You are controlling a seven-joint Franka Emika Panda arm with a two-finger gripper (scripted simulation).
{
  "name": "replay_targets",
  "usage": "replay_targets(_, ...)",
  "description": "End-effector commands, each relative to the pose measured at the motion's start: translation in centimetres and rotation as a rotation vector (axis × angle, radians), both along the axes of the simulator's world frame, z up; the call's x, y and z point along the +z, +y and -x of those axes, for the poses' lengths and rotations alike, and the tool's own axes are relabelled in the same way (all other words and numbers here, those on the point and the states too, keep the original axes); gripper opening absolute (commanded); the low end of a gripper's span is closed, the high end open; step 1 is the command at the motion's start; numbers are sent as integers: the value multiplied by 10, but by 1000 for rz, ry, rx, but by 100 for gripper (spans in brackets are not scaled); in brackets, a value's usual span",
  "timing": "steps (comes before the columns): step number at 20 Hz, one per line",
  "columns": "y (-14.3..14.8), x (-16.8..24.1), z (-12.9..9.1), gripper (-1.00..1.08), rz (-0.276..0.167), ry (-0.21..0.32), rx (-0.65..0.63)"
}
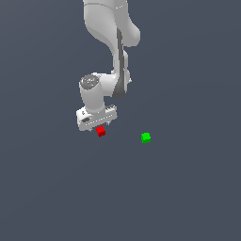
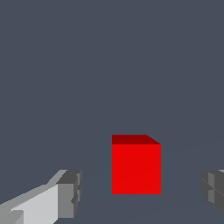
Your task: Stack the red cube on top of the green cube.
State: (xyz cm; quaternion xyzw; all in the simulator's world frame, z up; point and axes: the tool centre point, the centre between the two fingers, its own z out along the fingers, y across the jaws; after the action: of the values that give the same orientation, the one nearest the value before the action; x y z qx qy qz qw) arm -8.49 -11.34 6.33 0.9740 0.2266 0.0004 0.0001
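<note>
We held the end effector (image 2: 139,194) spread wide, grasping nothing, its fingers either side of the tiny bright-red plain cube (image 2: 136,164) for pickup; the tiny bright-green plain cube (image 1: 146,137) sat apart, toward the exterior view's right.

arm (image 1: 110,42) bent downward, jaws spread apart

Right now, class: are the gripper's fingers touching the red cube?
Apart. In the wrist view, bare floor shows between the red cube and each of the fingers on either side, so the open gripper has not closed on it.
</note>
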Motion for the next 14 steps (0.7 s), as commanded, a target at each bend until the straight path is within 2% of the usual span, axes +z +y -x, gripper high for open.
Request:
replay_targets(1,0,-8,1,100,0,1,0)
replay_targets(7,0,-34,1,100,0,1,-1)
replay_targets(13,0,-43,0,100,0,1,-1)
replay_targets(14,0,-43,0,-100,0,1,-1)
